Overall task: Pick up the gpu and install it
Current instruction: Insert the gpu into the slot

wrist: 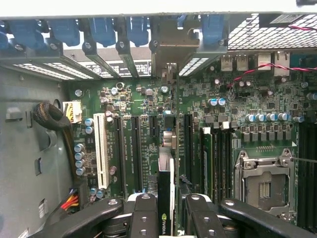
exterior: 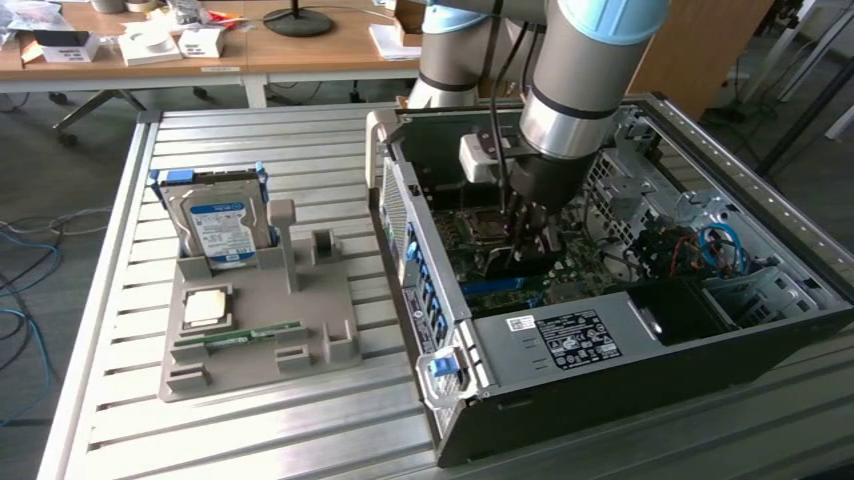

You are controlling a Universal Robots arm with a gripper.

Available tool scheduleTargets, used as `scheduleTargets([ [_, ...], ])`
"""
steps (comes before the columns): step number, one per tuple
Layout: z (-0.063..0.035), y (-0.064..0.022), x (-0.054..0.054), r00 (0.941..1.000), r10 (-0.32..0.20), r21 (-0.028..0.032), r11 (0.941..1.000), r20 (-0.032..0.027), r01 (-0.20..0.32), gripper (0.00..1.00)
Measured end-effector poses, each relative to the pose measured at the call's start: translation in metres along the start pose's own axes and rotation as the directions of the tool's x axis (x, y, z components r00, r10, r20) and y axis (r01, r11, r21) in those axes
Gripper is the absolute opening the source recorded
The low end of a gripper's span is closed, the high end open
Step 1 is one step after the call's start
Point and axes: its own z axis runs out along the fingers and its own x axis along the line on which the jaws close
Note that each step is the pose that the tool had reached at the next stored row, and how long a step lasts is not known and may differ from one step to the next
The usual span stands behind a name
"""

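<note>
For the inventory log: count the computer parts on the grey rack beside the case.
3: a hard drive standing at the far end of the rack, a square processor chip lying mid-rack, and a green memory stick just nearer. None seems hidden.

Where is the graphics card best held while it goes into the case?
By its upper edge, from straight above, clamping its two flat faces. The graphics card stands on edge over the motherboard, thin and long; the pincer grips it so now.

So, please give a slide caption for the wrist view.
End effector holding the gpu edge-on over the motherboard inside the open computer case.
</note>
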Motion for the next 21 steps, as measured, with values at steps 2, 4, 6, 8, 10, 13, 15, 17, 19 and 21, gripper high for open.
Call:
scheduleTargets([
  [2, 0.0001, 0.0, 0.0, 1.0, 0.0, 0.0, 1.0, -0.0001, 0.0, 0.26],
  [4, 0.0002, 0.0, 0.0, 1.0, 0.0, 0.0, 1.0, 0.0001, 0.0, 0.26],
  [6, 0.0002, -0.0001, 0.0, 1.0, 0.0, -0.0004, 1.0, 0.0, 0.0, 0.26],
  [8, 0.0004, -0.0011, -0.0001, 1.0, 0.0, -0.0056, 1.0, 0.0, 0.0, 0.26],
  [10, 0.0002, -0.0018, -0.0001, 1.0, 0.0, -0.0096, 1.0, -0.0006, 0.0, 0.26],
  [13, 0.0003, -0.0029, -0.0002, 1.0, 0.0, -0.0151, 0.9999, -0.0009, 0.0, 0.26],
  [15, 0.0002, -0.0029, -0.0002, 1.0, 0.001, -0.0152, 0.9999, -0.0011, -0.001, 0.26],
  [17, 0.0002, -0.0029, -0.0002, 1.0, -0.005, -0.0154, 0.9999, -0.001, 0.005, 0.26],
  [19, 0.0003, -0.0029, -0.0002, 0.9997, -0.024, -0.016, 0.9996, -0.0007, 0.024, 0.26],
  [21, 0.0003, -0.0029, -0.0002, 0.9996, -0.027, -0.0161, 0.9995, -0.0007, 0.027, 0.26],
])
